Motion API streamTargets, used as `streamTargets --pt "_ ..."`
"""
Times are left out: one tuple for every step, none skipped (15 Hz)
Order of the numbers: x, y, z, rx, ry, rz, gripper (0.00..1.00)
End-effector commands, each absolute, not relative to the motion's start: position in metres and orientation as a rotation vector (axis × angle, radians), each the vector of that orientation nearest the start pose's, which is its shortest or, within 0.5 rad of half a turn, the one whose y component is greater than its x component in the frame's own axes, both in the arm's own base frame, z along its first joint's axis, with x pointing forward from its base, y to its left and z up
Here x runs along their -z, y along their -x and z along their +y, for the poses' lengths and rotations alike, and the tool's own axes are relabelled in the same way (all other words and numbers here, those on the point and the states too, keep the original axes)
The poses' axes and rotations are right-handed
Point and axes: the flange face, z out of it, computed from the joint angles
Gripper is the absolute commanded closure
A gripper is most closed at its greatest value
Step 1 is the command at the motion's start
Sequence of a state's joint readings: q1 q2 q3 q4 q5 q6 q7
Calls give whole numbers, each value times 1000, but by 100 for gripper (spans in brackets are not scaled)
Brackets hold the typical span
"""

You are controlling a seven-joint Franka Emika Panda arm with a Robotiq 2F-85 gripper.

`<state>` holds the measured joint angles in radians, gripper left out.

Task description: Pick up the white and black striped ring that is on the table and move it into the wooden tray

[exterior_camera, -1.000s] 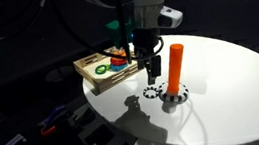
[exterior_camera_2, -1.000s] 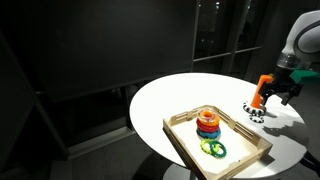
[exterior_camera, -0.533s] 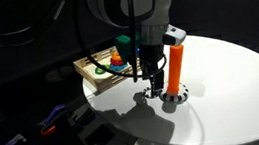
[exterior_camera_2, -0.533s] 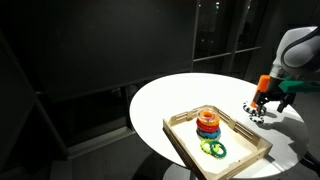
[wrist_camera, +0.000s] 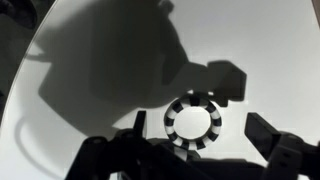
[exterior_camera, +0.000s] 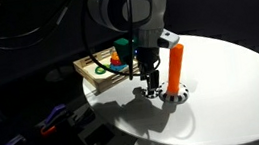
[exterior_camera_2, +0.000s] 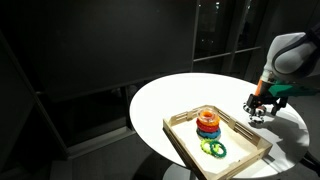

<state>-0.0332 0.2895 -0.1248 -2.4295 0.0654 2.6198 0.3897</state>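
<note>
- The gripper (exterior_camera: 151, 82) has come down over the last second, low over the white table (exterior_camera: 221, 81), just beside the orange cylinder (exterior_camera: 175, 64).
- In the wrist view its fingers (wrist_camera: 262, 130) stand wide apart, holding nothing, one on either side of the white and black striped ring (wrist_camera: 192, 122).
- That ring lies flat on the table near the cylinder, whose foot wears a second striped ring (exterior_camera: 176, 98).
- The wooden tray (exterior_camera: 87, 75) sits farther from the cylinder, with coloured rings (exterior_camera_2: 208, 124) inside.
</note>
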Motion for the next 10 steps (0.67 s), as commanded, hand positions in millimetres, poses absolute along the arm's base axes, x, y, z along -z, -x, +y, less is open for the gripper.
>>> streamTargets --pt "-178 -482 -79 -95 3040 962 0" --pt "-176 -483 -79 -76 3048 965 0" --pt "-175 -484 -80 -60 3055 966 0" --pt "-173 -484 -81 -45 3060 974 0" --pt "-171 -484 -81 -31 3060 980 0" --pt "-169 -485 -82 -17 3061 986 0" --pt "-167 -485 -83 -4 3059 989 0" --pt "-165 -486 -83 9 3056 991 0" --pt "-164 -486 -84 19 3054 993 0" --pt "-162 -487 -84 30 3050 994 0"
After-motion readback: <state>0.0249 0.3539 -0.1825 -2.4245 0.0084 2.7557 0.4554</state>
